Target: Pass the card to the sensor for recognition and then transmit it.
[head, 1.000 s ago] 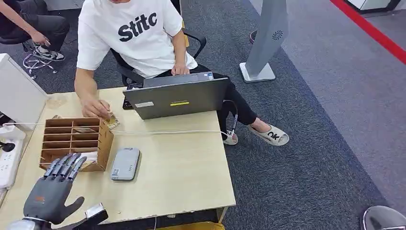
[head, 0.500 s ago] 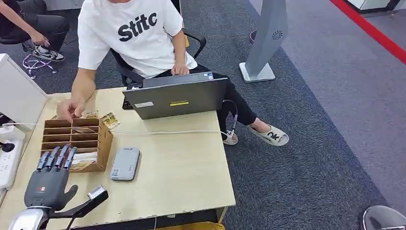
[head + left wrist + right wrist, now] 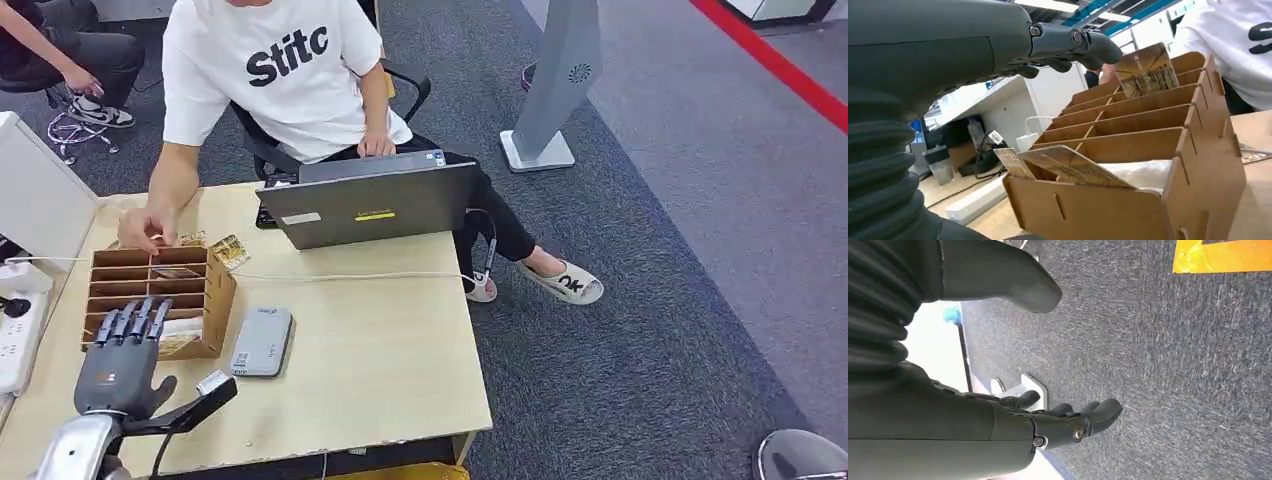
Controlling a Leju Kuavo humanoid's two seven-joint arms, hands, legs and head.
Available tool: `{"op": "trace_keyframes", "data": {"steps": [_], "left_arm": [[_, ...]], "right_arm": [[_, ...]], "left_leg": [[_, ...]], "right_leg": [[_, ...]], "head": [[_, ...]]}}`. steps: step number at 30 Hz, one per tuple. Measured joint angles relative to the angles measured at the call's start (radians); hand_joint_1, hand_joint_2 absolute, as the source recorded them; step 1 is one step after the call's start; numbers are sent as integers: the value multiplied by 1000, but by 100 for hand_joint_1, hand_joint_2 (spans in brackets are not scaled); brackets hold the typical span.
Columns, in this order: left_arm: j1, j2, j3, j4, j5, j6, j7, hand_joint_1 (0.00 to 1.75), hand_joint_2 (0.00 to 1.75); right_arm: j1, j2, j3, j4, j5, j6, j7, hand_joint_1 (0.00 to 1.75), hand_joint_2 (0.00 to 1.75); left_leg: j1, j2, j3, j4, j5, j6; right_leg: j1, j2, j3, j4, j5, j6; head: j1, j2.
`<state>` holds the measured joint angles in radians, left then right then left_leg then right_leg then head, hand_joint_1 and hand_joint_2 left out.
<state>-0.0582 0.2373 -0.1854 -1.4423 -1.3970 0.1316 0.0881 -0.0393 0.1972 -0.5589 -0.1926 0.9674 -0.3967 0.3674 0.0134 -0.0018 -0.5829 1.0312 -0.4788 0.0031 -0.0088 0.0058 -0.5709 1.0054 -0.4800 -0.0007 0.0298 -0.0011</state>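
We see a card [image 3: 1075,165] lying tilted in the nearest slot of the cardboard organizer [image 3: 160,297], its long axis running across the slot. Our left hand [image 3: 122,365] hovers above it, fingers straight, side by side, holding nothing. Our right hand [image 3: 1048,425] hangs empty over grey carpet [image 3: 1173,365], fingers loosely extended. The card reader [image 3: 262,341] lies beside the organizer on the light wooden table [image 3: 380,350].
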Motion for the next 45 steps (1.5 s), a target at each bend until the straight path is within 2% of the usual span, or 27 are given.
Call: {"op": "trace_keyframes", "data": {"steps": [1,2,3,5,29,33,39,45], "left_arm": [[-3,-3,0,5,0,0,0,30,175],[-6,-6,1,11,0,0,0,77,175],[-9,-9,1,16,2,0,0,148,175],[-15,-16,1,31,3,0,0,173,175],[-49,-43,2,82,10,15,-4,175,175],[-52,-43,3,81,12,53,-4,175,175],[-109,-40,27,-34,48,142,-6,175,175],[-161,-34,52,-124,72,141,-20,175,175]], "right_arm": [[0,0,0,0,2,0,0,0,175],[0,0,0,0,4,1,0,0,175],[-1,0,0,0,5,2,0,0,175],[-1,0,0,0,6,2,0,0,175],[-1,1,0,0,16,1,0,0,175],[-1,1,-2,0,21,0,-3,0,175],[-1,1,-6,0,43,-2,-6,0,175],[-1,1,-7,0,51,-2,-10,0,175]], "left_leg": [[0,0,0,0,0,0],[0,0,0,0,0,0],[0,0,0,0,0,0],[0,0,0,0,0,0],[0,0,0,0,0,0],[0,0,0,0,0,0],[0,-1,0,0,0,0],[0,-1,0,0,0,0]], "right_leg": [[0,0,0,0,0,0],[0,0,0,0,0,0],[0,0,0,0,0,0],[0,0,0,0,0,0],[0,1,0,0,0,0],[0,1,0,0,0,0],[0,0,0,0,0,0],[0,0,0,0,0,0]], "head": [[0,0],[0,0],[0,0],[0,0],[0,0],[0,0],[0,0],[0,0]]}}
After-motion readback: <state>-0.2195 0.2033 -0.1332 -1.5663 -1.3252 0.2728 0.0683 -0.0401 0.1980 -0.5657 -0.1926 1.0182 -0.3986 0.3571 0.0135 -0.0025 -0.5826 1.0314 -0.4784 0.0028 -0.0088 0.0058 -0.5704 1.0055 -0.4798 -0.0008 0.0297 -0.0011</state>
